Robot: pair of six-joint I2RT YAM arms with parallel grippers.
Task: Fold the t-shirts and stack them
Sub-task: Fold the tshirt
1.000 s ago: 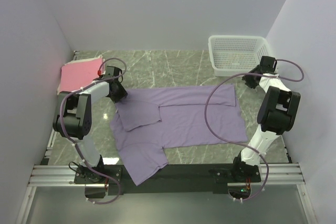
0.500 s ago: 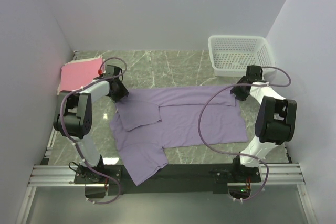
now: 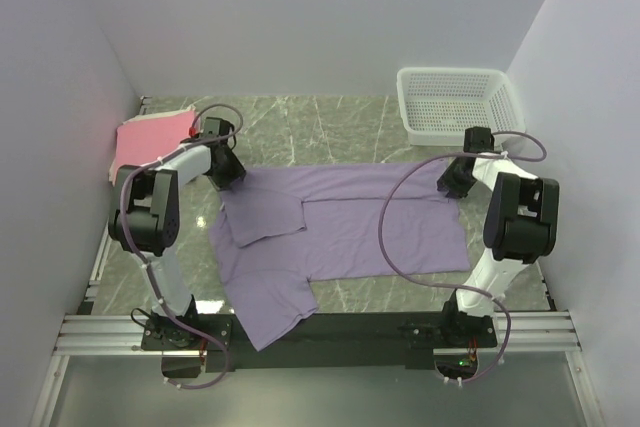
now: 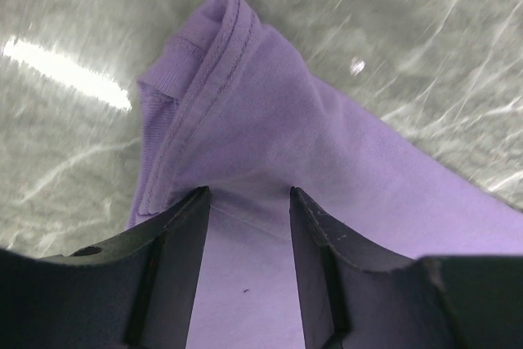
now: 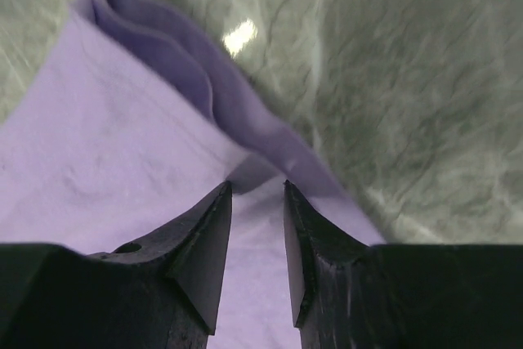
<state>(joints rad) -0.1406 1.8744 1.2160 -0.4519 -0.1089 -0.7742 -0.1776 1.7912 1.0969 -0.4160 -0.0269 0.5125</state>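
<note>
The lavender t-shirt (image 3: 350, 222) lies spread on the marble table, with its far sleeve folded in over the body. My left gripper (image 3: 232, 177) is down at its far left corner. In the left wrist view that gripper (image 4: 249, 194) is open, its tips resting on the cloth (image 4: 327, 136) behind a stitched hem. My right gripper (image 3: 452, 183) is at the shirt's far right corner. In the right wrist view it (image 5: 257, 185) is open over the cloth (image 5: 122, 136), with a doubled edge just beyond its tips. The pink t-shirt (image 3: 150, 139) lies folded at the far left.
A white mesh basket (image 3: 452, 73) stands at the back right, just beyond the right gripper. White walls close in the left, far and right sides. The shirt's near sleeve hangs over the black rail (image 3: 350, 329) at the table's front edge.
My right gripper has swung left from beside the basket down onto the shirt's far right corner. The left gripper has shifted slightly along the far left corner. The shirt has not moved.
</note>
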